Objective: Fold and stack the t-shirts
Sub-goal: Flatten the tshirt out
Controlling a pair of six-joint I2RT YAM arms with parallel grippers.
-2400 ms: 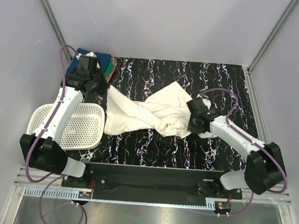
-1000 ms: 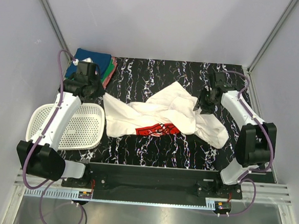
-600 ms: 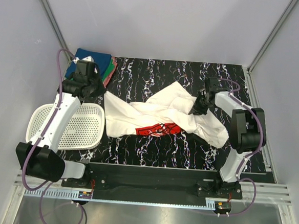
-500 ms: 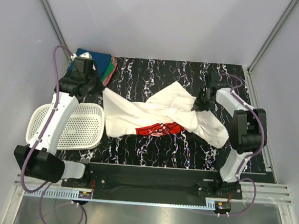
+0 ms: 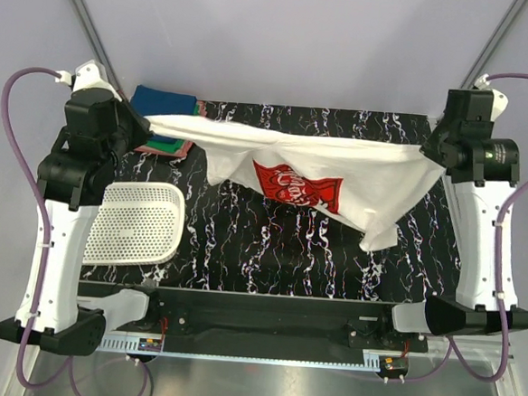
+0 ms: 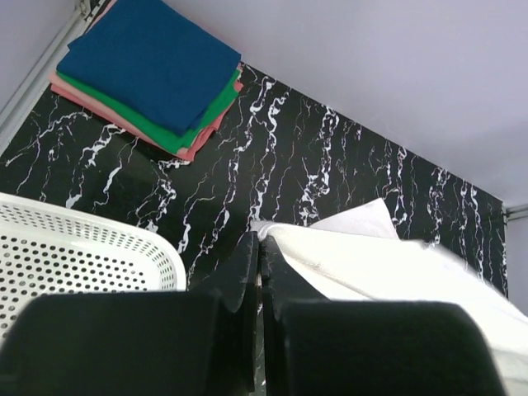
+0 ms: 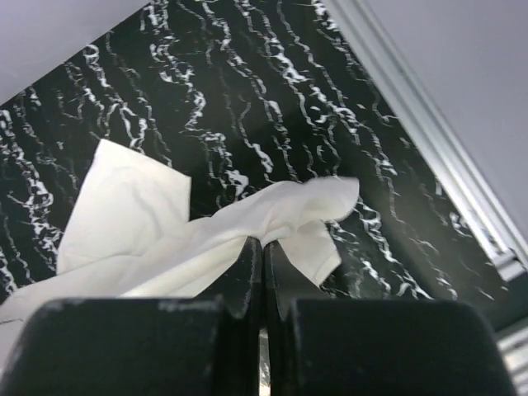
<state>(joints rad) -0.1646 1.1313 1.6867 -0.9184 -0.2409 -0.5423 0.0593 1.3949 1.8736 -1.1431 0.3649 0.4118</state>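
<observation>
From above, I held the white t-shirt (image 5: 293,164) stretched in the air between my two claws. It hung past the basket (image 5: 140,226) and off to its right, red print facing up, one loose corner drooping toward the counter (image 5: 279,244). My left claw (image 5: 141,121) was raised just beyond the basket's far edge, and my right claw (image 5: 428,151) was well away to the basket's right. The folded stack (image 5: 166,105) lay beyond the basket.

From my left wrist, the left claw was clenched on a thin edge of the shirt, with the basket to its left.

From my right wrist, the right claw was pinched on a bunched bit of cloth, and a small flap spilled past the fingers.

I judged the shirt light, limp and prone to sag. It would be best gripped at opposite corners and kept taut, since so thin a pinch could slip.
</observation>
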